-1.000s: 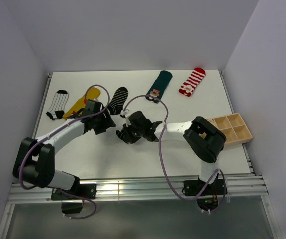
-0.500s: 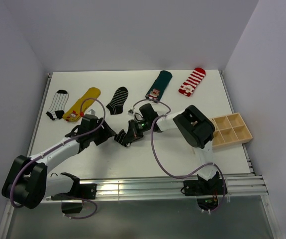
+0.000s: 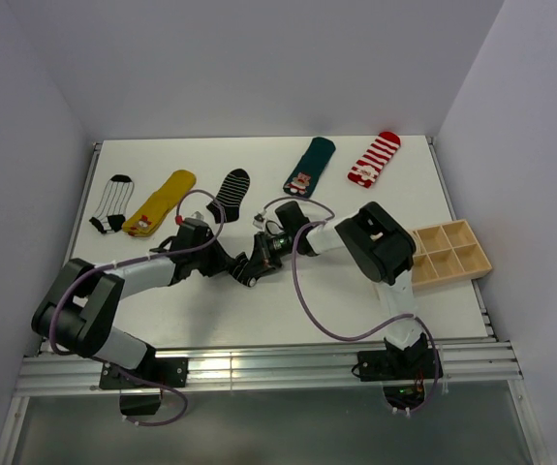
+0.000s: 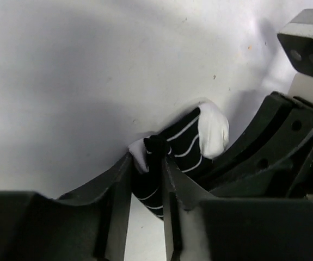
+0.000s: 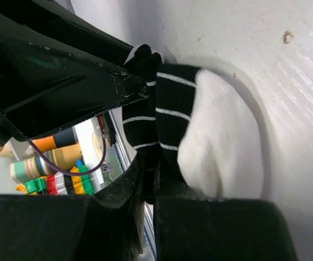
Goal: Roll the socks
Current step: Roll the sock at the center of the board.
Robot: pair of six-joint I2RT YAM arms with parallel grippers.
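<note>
A small black sock with thin white lines and a white toe (image 4: pixel 186 144) is bunched up on the white table, near its middle (image 3: pixel 242 268). My left gripper (image 4: pixel 147 163) comes at it from the left (image 3: pixel 229 263), and its jaws pinch a fold of the sock. From the right, my right gripper (image 5: pixel 149 174) is shut on the same sock (image 5: pixel 172 109), low over the table (image 3: pixel 255 267). The two grippers almost touch. The sock's white toe (image 5: pixel 221 141) bulges out beside the right fingers.
Along the back lie other socks: white with black stripes (image 3: pixel 111 203), yellow (image 3: pixel 162 201), black with white stripes (image 3: pixel 230 194), dark green (image 3: pixel 309 167), and red and white striped (image 3: pixel 374 159). A wooden compartment tray (image 3: pixel 448 252) sits at the right edge.
My left gripper has moved right to the bunched sock and narrowed its jaws onto it. My right gripper has kept its hold and shifted only slightly.
</note>
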